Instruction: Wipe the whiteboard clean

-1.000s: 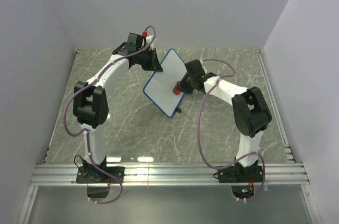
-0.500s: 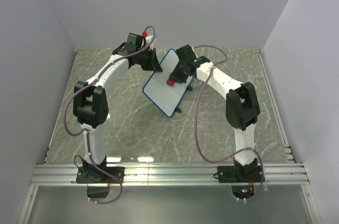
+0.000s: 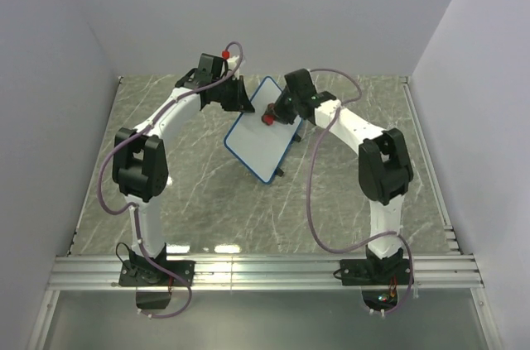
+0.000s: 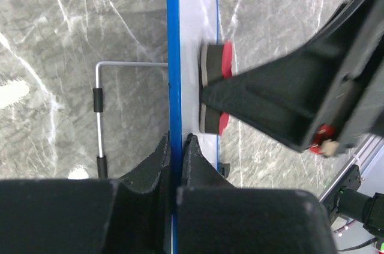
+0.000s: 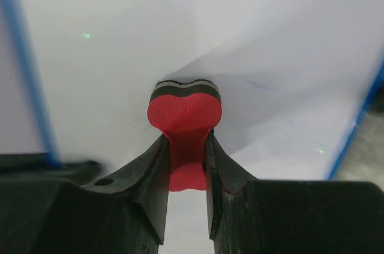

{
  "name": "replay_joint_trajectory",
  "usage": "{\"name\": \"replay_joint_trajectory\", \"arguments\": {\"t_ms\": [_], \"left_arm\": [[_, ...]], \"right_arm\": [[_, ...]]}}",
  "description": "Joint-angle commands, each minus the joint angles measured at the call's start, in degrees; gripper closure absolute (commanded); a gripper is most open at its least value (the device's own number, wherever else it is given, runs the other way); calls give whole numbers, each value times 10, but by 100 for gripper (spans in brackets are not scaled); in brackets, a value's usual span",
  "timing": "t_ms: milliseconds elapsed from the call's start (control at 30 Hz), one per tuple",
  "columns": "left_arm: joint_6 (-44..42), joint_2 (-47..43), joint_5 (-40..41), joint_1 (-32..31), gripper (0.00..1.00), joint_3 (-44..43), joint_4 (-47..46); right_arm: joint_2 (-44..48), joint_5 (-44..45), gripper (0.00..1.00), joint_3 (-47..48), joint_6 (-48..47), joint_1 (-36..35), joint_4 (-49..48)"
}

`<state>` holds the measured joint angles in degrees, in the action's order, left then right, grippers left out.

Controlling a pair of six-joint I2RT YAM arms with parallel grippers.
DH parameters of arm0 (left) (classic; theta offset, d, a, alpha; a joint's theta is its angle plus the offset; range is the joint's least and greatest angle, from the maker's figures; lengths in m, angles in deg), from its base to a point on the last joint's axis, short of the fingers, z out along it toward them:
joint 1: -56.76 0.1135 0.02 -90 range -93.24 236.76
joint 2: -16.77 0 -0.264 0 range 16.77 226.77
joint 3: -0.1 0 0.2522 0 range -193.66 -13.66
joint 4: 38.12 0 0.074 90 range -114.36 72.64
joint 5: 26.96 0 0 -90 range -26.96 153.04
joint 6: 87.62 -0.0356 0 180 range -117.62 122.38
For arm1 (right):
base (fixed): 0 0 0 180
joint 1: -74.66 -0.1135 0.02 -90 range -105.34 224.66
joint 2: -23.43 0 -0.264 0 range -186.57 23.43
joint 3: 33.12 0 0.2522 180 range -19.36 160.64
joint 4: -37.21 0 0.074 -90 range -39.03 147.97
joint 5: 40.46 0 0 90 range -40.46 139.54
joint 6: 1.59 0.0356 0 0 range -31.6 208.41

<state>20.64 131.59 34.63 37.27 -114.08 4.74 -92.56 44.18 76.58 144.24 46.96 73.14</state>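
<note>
The whiteboard (image 3: 258, 145) stands tilted on edge over the middle of the table (image 3: 166, 201), between the two arms. The left gripper (image 4: 175, 146) is clamped on its blue rim at the upper left edge, one finger on each face. The right gripper (image 5: 187, 146) is closed on the narrow waist of a red eraser (image 5: 185, 113). The eraser's grey felt face presses flat against the white surface near the board's upper end, close to the left gripper.
</note>
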Motion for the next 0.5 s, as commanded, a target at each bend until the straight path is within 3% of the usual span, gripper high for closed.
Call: {"name": "replay_joint_trajectory", "arguments": {"t_ms": [0,233,367,467], "left_arm": [[-57,-7,35,-43,100,41,75],[-58,-8,81,-43,96,58,82],[-53,-16,92,-43,72,71,74],[-52,-23,99,-43,65,79,69]], "right_arm": [[62,23,100,-124,-18,-2,-25],[219,53,100,-282,-34,49,-20],[270,113,100,-309,-76,54,20],[270,128,100,-321,-86,55,38]]}}
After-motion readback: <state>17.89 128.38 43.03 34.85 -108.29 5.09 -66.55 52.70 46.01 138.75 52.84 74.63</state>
